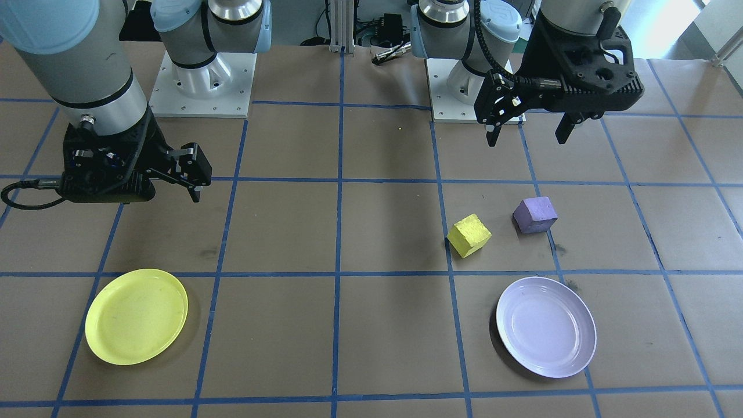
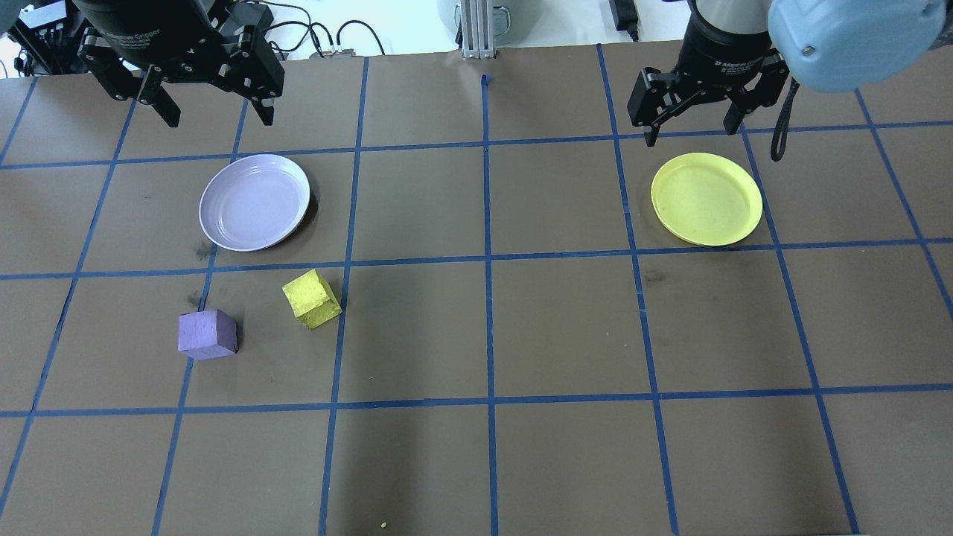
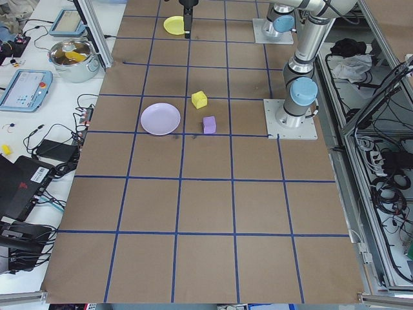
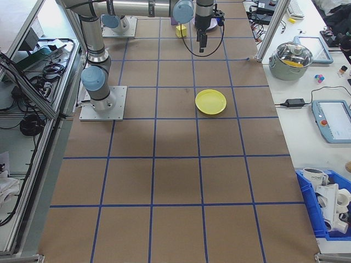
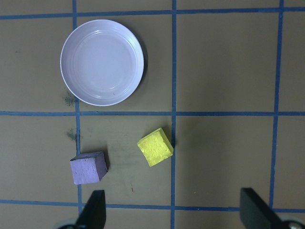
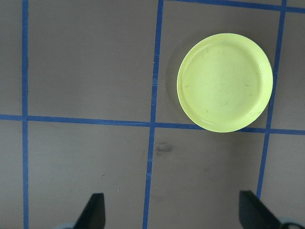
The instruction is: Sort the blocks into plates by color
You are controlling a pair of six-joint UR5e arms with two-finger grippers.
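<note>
I see my left tool (image 2: 216,115) spread wide and holding nothing, hanging above the far rim of the lavender plate (image 2: 255,202), and my right tool (image 2: 695,126) likewise spread and bare, just past the far edge of the yellow plate (image 2: 706,199). The yellow block (image 2: 311,299) and purple block (image 2: 208,335) sit near each other but apart on the brown surface (image 2: 558,327), on the robot's side of the lavender plate. Between the two plates I have a broad stretch of bare taped squares.
</note>
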